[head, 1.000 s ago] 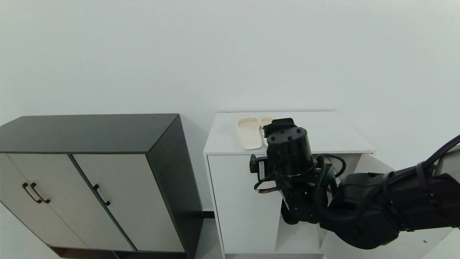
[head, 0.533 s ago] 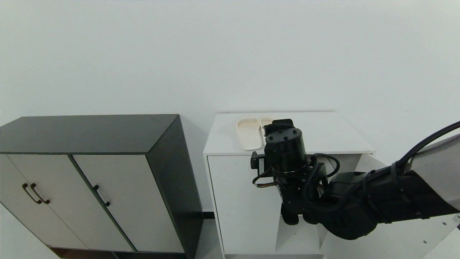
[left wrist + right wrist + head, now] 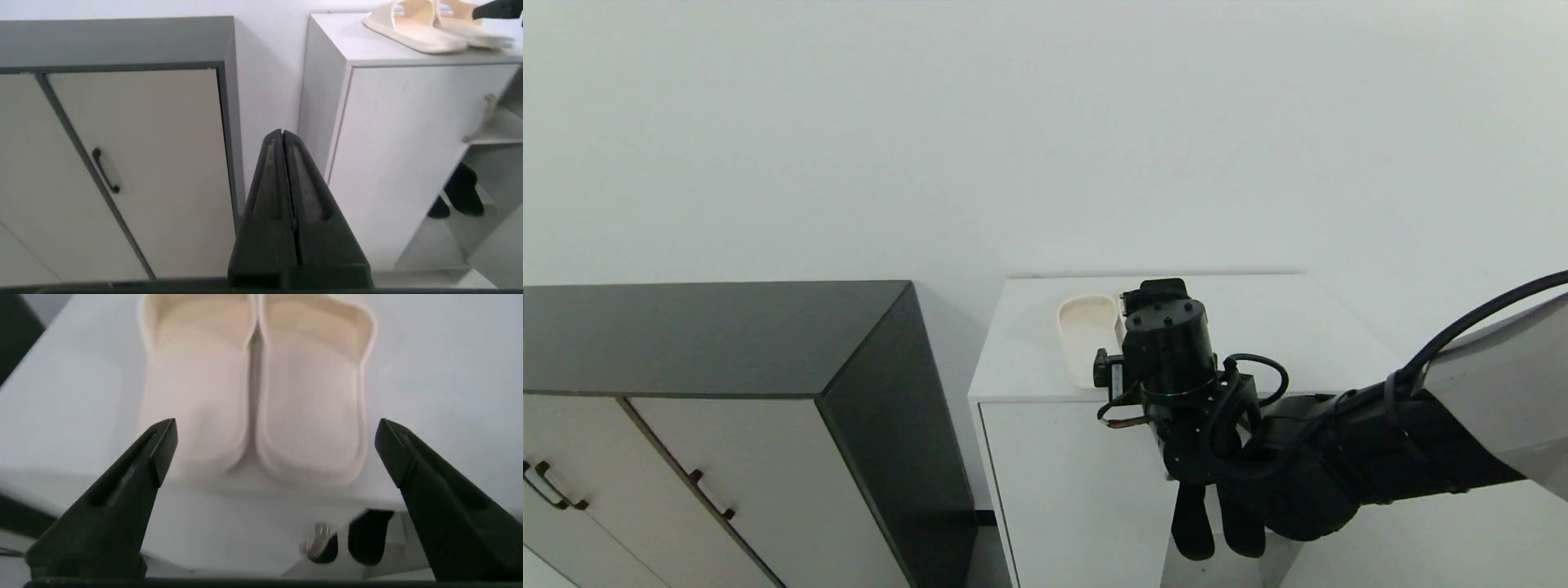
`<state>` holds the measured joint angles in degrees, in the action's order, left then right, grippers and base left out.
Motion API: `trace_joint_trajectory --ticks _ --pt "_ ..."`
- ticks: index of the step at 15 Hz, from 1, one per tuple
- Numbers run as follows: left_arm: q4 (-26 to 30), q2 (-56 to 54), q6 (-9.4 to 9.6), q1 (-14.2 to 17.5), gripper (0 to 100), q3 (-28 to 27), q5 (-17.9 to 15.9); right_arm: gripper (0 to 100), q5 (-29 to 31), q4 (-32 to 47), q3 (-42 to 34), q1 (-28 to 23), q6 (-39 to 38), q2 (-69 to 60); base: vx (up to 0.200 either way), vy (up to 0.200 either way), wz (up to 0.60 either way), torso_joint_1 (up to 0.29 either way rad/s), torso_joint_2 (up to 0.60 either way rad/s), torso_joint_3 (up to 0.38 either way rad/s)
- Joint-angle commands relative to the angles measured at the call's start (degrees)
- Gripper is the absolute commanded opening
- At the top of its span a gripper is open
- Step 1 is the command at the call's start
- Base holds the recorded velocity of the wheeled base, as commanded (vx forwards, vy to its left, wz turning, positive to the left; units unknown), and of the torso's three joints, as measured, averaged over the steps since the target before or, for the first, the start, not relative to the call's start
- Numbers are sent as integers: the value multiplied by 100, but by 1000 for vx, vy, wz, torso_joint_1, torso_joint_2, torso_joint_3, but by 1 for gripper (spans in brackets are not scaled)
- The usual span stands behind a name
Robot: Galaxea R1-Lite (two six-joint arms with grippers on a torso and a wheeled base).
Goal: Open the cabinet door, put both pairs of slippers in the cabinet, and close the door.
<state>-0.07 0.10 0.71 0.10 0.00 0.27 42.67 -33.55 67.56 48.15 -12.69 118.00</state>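
Observation:
A pair of cream slippers (image 3: pixel 253 400) lies side by side on top of the white cabinet (image 3: pixel 1258 327). My right gripper (image 3: pixel 274 449) is open just in front of their near ends, one finger on each outer side, touching nothing. In the head view my right arm (image 3: pixel 1168 351) covers the right slipper, and the left cream slipper (image 3: pixel 1086 335) shows beside it. The cabinet's right side stands open, with a pair of black slippers (image 3: pixel 458 192) on a lower shelf inside. My left gripper (image 3: pixel 283 135) is shut and empty, low before the two cabinets.
A black cabinet (image 3: pixel 711 335) with pale doors and dark handles stands left of the white one, a narrow gap between them. The white cabinet's left door (image 3: pixel 400 147) is closed, with a small handle (image 3: pixel 488 114) at its edge. A plain white wall is behind.
The head camera has shifted, so both cabinets sit differently in the picture. My right arm has reached farther over the cabinet top and now covers the right cream slipper.

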Motion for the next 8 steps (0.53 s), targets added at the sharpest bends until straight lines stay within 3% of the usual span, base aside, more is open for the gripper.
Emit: trace_joint_trajectory --ticks 1,5,8 --pt "-1 -1 0 -1 0 0 0 100 -189 -108 12 -87 3 170 200 0 0 2 2 2" --pt "-1 -1 0 -1 0 0 8 100 -479 -319 47 -183 12 372 200 0 0 1 -1 2" --pt "-1 -1 0 -1 0 0 8 100 -523 -319 135 -201 21 443 0 0 0 0 0 0"
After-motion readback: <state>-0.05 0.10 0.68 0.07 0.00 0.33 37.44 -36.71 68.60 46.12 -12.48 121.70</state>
